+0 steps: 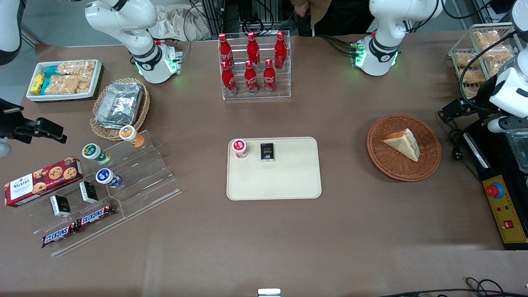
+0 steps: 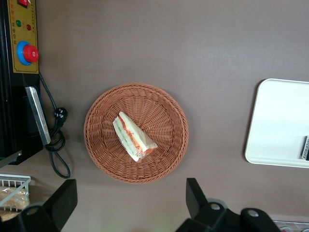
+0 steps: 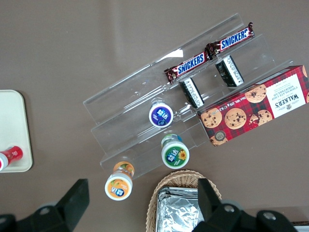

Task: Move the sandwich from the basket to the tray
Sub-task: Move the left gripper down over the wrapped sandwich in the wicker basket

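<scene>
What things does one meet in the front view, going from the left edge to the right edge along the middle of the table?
Clear acrylic stepped stand → small red-lidded cup → small black packet on the cream-beige rectangular tray → triangular white-bread sandwich in the round reddish-brown wicker basket → open gripper.

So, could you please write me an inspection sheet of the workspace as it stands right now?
Surface: brown table, flat and dry.
Job's things: sandwich lies in the basket; tray already carries a red-lidded cup and a small black packet.
Clutter: cola bottle rack, foil container, snack box, clear tiered stand with cups and Snickers bars, cookie box, all toward the parked arm's end.
Gripper: left gripper open, above the table beside the basket, holding nothing.
Cables: black cord and plug between the basket and the control box.
Surroundings: wire basket of snack bags.
</scene>
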